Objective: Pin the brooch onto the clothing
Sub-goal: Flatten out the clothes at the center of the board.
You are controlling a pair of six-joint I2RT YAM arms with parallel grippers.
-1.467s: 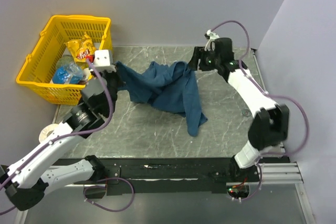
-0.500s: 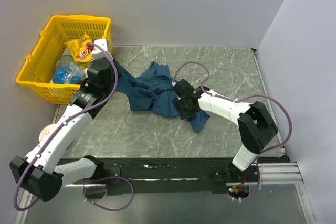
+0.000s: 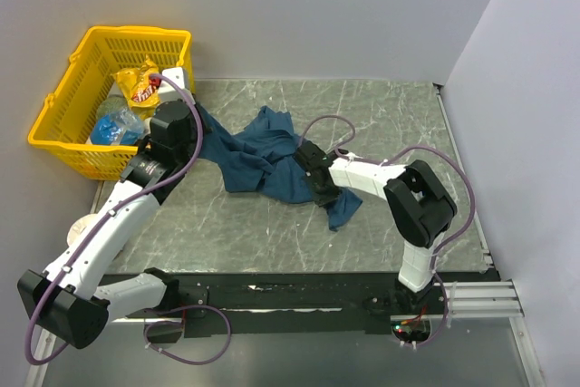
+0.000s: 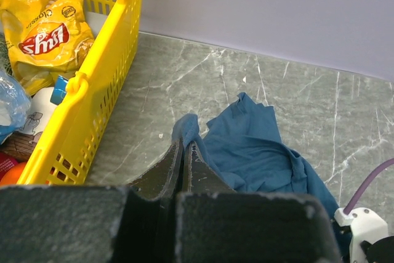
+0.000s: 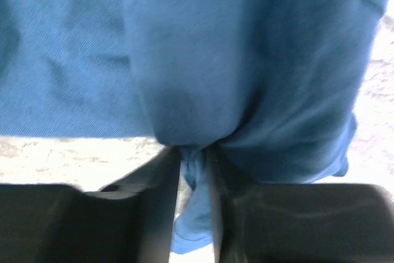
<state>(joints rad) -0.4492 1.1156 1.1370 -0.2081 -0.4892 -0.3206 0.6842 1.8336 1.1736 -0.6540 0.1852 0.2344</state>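
Observation:
The clothing (image 3: 263, 147) is a dark teal-blue T-shirt lying bunched on the grey marble table (image 3: 390, 115). My left gripper (image 3: 195, 120) is shut on the shirt's left corner near the basket. In the left wrist view the gripper (image 4: 184, 145) shows its jaws pressed together on a pinch of that cloth (image 4: 258, 152). My right gripper (image 3: 306, 162) sits low at the shirt's right side. In the right wrist view this gripper (image 5: 196, 152) has its jaws closed on a fold of the blue fabric (image 5: 246, 60), which fills the picture. The brooch is hidden in every view.
A yellow basket (image 3: 68, 101) stands at the back left, holding a yellow snack bag (image 3: 138, 83) and a blue packet (image 3: 113, 129). Grey walls close in the back and right sides. Purple cables (image 3: 331, 122) loop over the right arm.
My right arm has swung from the shirt's back right edge down to the shirt's front right part, and its jaws have closed on a fold. The left arm keeps its grip on the corner.

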